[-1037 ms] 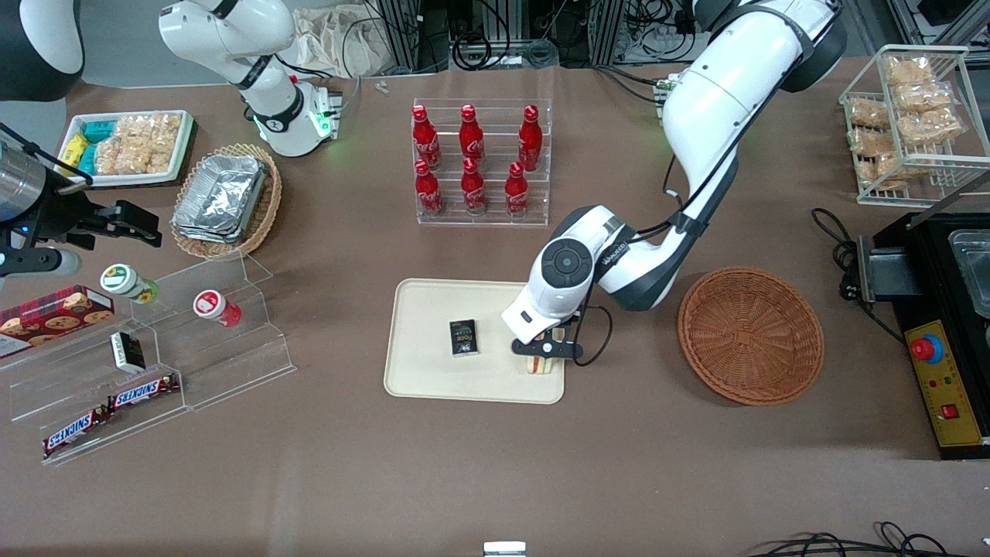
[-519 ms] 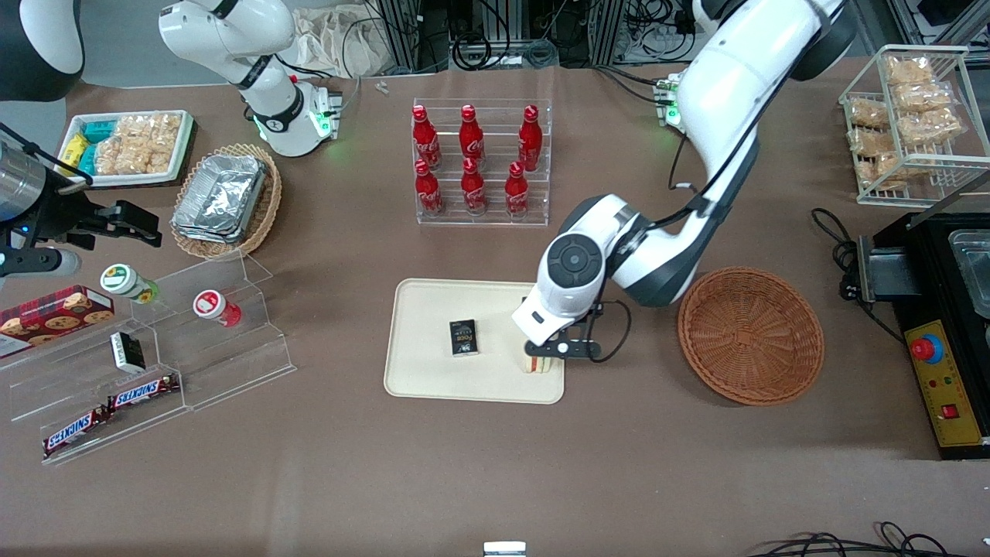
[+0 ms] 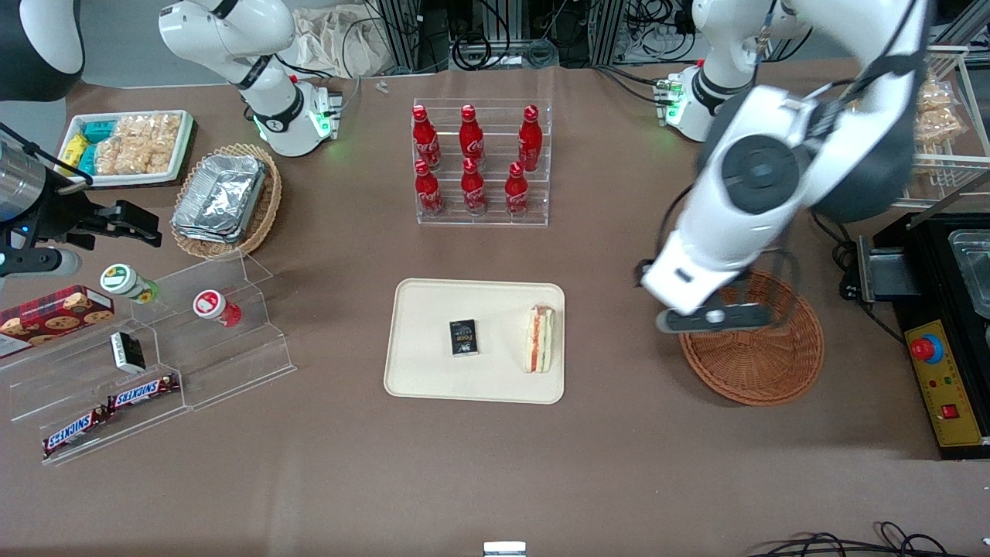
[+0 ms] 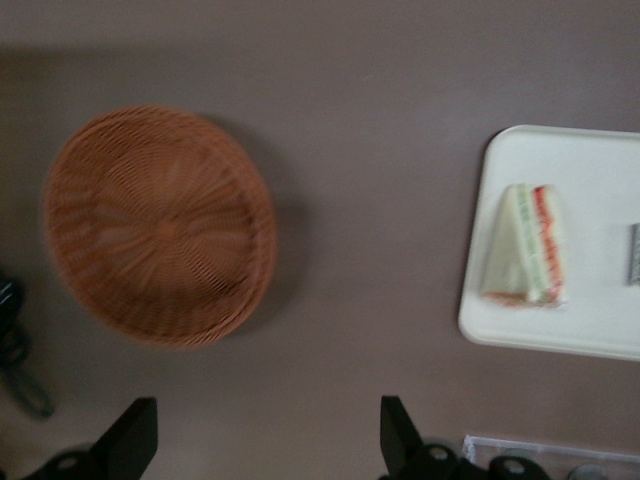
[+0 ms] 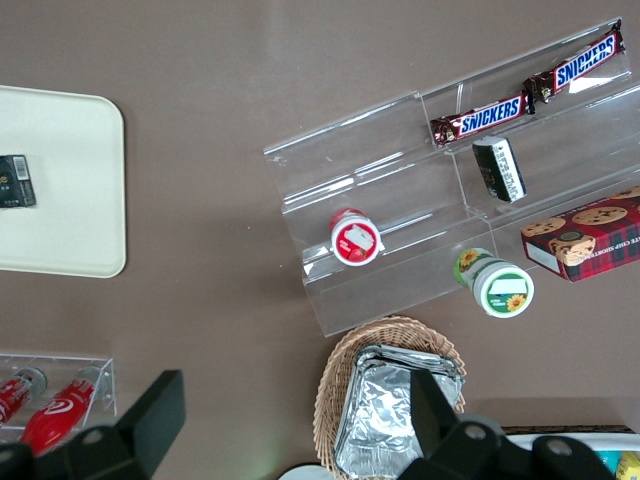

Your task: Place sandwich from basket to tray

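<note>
The sandwich (image 3: pixel 540 338) lies on the tray (image 3: pixel 421 309); the gripper (image 3: pixel 713 317) hangs seemingly over the basket (image 3: pixel 762 363).

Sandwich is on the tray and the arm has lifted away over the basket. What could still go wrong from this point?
1. The sandwich stands on its edge close to the tray rim nearest the basket; a bump could tip it over or off.
2. The open end effector hangs above the basket's rim; dropping or swinging low might clip it and shove the basket.
3. A small black box shares the tray; any later sweep there could knock it.
</note>
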You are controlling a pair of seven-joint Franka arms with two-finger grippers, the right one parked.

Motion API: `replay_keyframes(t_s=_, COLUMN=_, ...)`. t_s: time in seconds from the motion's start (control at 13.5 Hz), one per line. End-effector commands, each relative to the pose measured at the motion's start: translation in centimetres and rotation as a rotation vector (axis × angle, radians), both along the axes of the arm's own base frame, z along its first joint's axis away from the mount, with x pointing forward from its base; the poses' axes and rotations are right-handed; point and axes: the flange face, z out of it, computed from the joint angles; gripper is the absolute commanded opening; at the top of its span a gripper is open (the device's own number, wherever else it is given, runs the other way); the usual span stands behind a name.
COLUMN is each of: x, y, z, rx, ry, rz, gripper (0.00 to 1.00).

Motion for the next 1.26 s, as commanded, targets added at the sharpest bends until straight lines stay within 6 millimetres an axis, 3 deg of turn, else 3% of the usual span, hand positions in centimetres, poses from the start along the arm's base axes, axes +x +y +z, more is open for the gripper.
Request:
replay_keyframes(t_s=0.0, x=-1.5, y=5.7, z=3.9, rx=0.009, ry=0.007, rz=0.037, gripper=1.0)
replay_keyframes(t_s=0.07, x=-1.7, y=6.7, z=4.8, rx=0.009, ry=0.004, rz=-0.023, gripper=1.0)
replay_keyframes(t_s=0.22, x=-1.4, y=10.6, z=5.9, rx=0.005, ry=0.006, rz=-0.052, gripper=1.0)
replay_keyframes(t_s=0.37, x=-2.1, y=11.6, z=6.9, rx=0.009, ry=0.013, rz=-0.099, gripper=1.0)
replay_keyframes(t_s=0.52, x=-2.4, y=16.0, z=7.3, rx=-0.035, ry=0.066, rz=-0.208, gripper=1.0)
replay_keyframes(t_s=0.74, x=-3.2, y=20.0, z=8.3, rx=-0.045, ry=0.068, rz=-0.18, gripper=1.0)
replay_keyframes(t_s=0.81, x=-3.9, y=19.8, z=8.5, rx=-0.036, ry=0.068, rz=-0.179, gripper=1.0)
replay_keyframes(t_s=0.96, x=-4.8, y=21.2, z=8.7, rx=-0.029, ry=0.061, rz=-0.143, gripper=1.0)
replay_keyframes(t_s=1.19, x=-4.9, y=21.0, z=8.7, rx=-0.047, ry=0.052, rz=-0.075, gripper=1.0)
